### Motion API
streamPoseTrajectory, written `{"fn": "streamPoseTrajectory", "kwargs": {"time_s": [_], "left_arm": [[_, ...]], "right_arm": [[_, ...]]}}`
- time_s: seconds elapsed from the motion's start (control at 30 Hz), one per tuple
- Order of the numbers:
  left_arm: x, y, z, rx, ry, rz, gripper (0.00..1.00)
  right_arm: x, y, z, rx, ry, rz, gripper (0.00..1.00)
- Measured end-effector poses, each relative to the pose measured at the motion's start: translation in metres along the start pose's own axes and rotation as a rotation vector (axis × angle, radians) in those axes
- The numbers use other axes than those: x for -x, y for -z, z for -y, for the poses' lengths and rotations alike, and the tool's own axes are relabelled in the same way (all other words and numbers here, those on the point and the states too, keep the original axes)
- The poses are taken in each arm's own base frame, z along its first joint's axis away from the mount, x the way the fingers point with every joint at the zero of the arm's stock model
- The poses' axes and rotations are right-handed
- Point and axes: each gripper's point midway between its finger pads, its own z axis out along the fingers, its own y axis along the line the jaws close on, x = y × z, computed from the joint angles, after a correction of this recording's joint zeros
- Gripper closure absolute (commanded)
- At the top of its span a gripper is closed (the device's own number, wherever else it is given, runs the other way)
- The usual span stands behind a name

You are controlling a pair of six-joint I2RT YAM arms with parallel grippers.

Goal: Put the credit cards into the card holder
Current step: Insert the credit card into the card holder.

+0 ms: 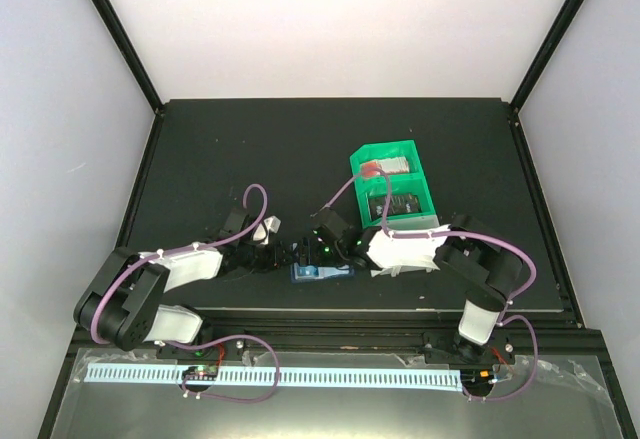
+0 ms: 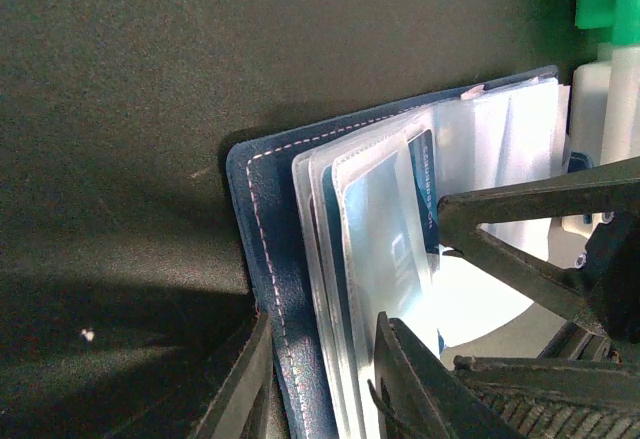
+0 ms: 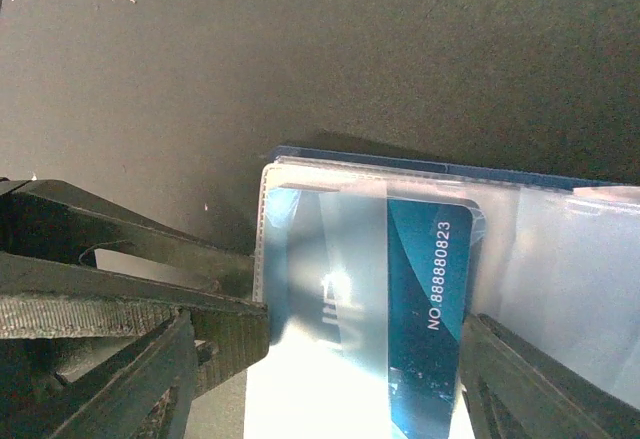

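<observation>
**Top external view: card holder [image 1: 320, 273] open between the two arms**

It lies on the black table [image 1: 200, 159] near the front edge. The left claw [image 2: 320, 389] is clamped on its navy cover and clear sleeves. The right claw [image 3: 360, 359], spread wide, has a blue credit card [image 3: 430, 289] between its fingers, the card lying partly under a clear sleeve. A green bin [image 1: 393, 184] stands further back on the table

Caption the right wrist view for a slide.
Blue credit card partly inside the card holder's clear sleeve, between the right gripper's fingers.
</observation>
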Motion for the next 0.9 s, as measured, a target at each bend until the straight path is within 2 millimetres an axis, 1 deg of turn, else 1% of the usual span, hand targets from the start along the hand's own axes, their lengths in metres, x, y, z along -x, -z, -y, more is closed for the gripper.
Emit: {"fn": "streamPoseTrajectory", "kwargs": {"time_s": [0.1, 0.2, 0.27, 0.33, 0.43, 0.5, 0.53, 0.6, 0.67, 0.8, 0.9], "left_arm": [[0.0, 0.0, 0.0, 0.0, 0.0, 0.0, 0.69], [0.0, 0.001, 0.0, 0.004, -0.003, 0.004, 0.66], [0.001, 0.002, 0.0, 0.014, -0.008, 0.012, 0.62], [0.001, 0.005, -0.001, 0.029, -0.011, 0.022, 0.56], [0.005, 0.014, 0.0, 0.058, -0.024, 0.061, 0.46], [0.009, 0.021, 0.001, 0.074, -0.036, 0.094, 0.41], [0.011, 0.025, 0.001, 0.083, -0.042, 0.111, 0.39], [0.018, 0.034, 0.005, 0.097, -0.059, 0.156, 0.34], [0.026, 0.044, 0.011, 0.097, -0.079, 0.208, 0.3], [0.039, 0.064, 0.023, 0.088, -0.117, 0.313, 0.24], [0.045, 0.076, 0.029, 0.086, -0.134, 0.372, 0.23]], "right_arm": [[0.0, 0.0, 0.001, 0.004, -0.005, 0.005, 0.28], [0.001, 0.003, 0.002, 0.006, -0.006, 0.016, 0.27], [0.006, 0.012, 0.003, 0.0, 0.008, 0.041, 0.27], [0.015, 0.031, 0.0, -0.004, 0.034, 0.083, 0.26], [0.038, 0.066, -0.008, 0.001, 0.082, 0.187, 0.24], [0.051, 0.09, -0.008, -0.02, 0.115, 0.254, 0.24], [0.056, 0.101, -0.005, -0.048, 0.132, 0.283, 0.23], [0.06, 0.114, 0.007, -0.111, 0.149, 0.313, 0.23], [0.059, 0.124, 0.025, -0.201, 0.158, 0.326, 0.24], [0.053, 0.14, 0.073, -0.396, 0.145, 0.321, 0.29], [0.045, 0.144, 0.106, -0.517, 0.125, 0.28, 0.36]]}}
